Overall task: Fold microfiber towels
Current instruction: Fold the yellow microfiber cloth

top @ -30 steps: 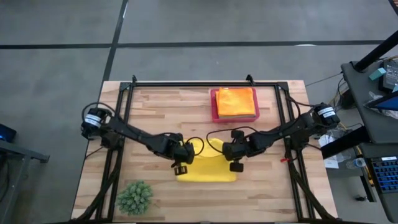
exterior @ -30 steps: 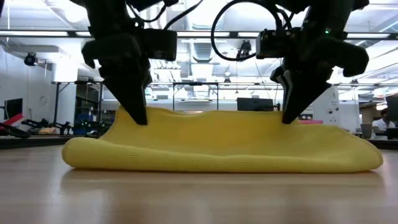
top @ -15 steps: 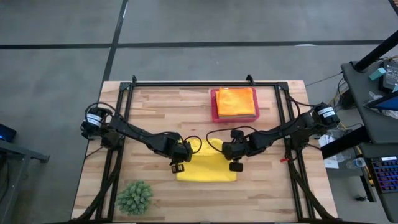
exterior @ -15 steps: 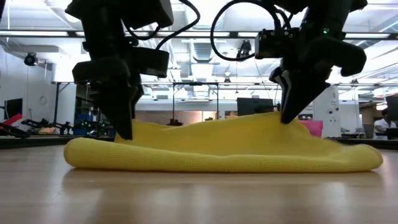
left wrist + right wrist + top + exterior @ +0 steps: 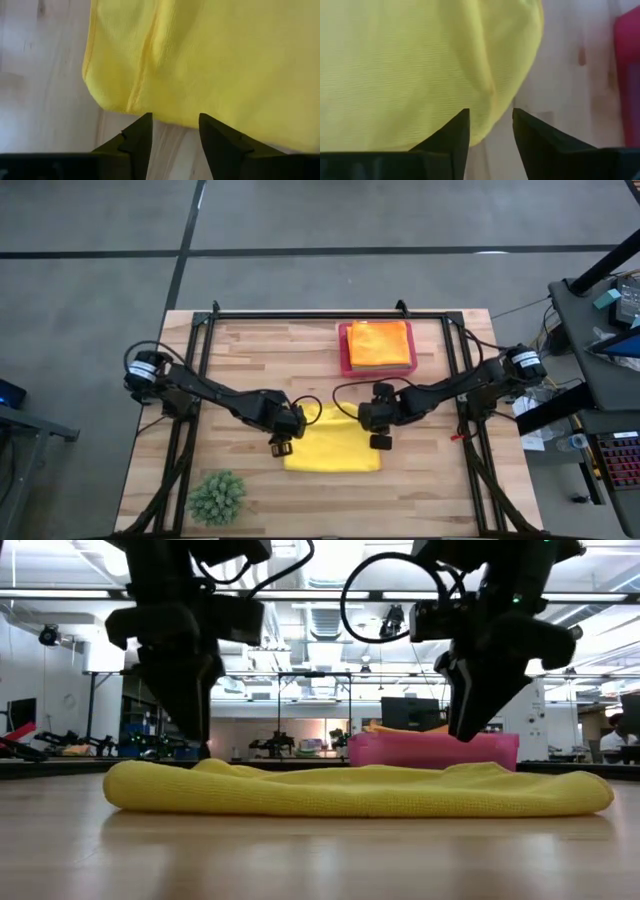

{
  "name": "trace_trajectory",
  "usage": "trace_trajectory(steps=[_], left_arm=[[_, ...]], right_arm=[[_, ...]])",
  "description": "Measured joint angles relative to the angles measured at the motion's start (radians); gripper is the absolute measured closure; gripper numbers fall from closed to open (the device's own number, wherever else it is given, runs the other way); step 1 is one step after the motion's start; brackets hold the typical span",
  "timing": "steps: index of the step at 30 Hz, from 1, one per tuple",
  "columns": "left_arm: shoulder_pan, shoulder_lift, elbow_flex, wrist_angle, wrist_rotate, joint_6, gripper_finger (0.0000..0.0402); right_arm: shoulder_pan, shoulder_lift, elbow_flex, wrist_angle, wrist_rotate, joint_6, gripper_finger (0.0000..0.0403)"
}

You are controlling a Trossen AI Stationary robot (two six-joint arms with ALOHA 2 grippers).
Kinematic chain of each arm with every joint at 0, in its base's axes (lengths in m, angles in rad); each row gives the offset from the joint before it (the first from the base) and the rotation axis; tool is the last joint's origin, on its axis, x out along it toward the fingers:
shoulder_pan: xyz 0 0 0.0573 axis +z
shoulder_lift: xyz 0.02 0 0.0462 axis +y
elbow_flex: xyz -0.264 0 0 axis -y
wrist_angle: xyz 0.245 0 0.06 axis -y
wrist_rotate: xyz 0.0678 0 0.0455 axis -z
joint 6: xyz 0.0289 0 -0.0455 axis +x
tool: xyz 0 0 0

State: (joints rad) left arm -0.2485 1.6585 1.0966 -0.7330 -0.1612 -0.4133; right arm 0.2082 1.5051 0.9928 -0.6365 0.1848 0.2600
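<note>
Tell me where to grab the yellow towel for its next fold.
Probably take the yellow towel at its two far corners, near the left gripper and right gripper, pinching from above. It lies flat and folded on the table, so only edges offer a pinch.

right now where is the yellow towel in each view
high view: yellow towel near the table's front middle, between both arms.
low view: lying flat across the centre.
left wrist view: fills most of it.
right wrist view: likewise.
Shared landmark: pink tray, also.
</note>
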Motion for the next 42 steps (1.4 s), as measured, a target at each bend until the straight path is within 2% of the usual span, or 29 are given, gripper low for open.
trace_trajectory(steps=[7, 11, 17, 22, 28, 34, 42], left_arm=[[-0.01, 0.01, -0.039, 0.229, 0.0, -0.002, 0.0256], [-0.019, 0.016, -0.087, 0.315, 0.0, -0.039, 0.0256], [-0.022, 0.016, -0.135, 0.345, -0.003, -0.103, 0.0256], [-0.022, 0.016, -0.176, 0.413, -0.004, -0.106, 0.0256], [-0.022, 0.016, -0.181, 0.419, -0.004, -0.106, 0.0256], [-0.023, 0.016, -0.209, 0.418, -0.004, -0.135, 0.0256], [-0.024, 0.016, -0.215, 0.418, -0.004, -0.158, 0.0256]], right_arm=[[-0.081, 0.001, -0.035, 0.129, 0.002, -0.074, 0.0271], [-0.101, 0.001, -0.085, 0.232, 0.0, -0.054, 0.0285], [-0.1, 0.001, -0.177, 0.411, 0.0, 0.014, 0.0303], [-0.104, 0.004, -0.247, 0.502, 0.024, 0.069, 0.0319], [-0.103, 0.004, -0.322, 0.657, 0.021, 0.098, 0.0345], [-0.066, 0.004, -0.362, 0.902, -0.087, 0.096, 0.0385], [0.015, 0.017, -0.309, 0.909, -0.08, 0.07, 0.0394]])
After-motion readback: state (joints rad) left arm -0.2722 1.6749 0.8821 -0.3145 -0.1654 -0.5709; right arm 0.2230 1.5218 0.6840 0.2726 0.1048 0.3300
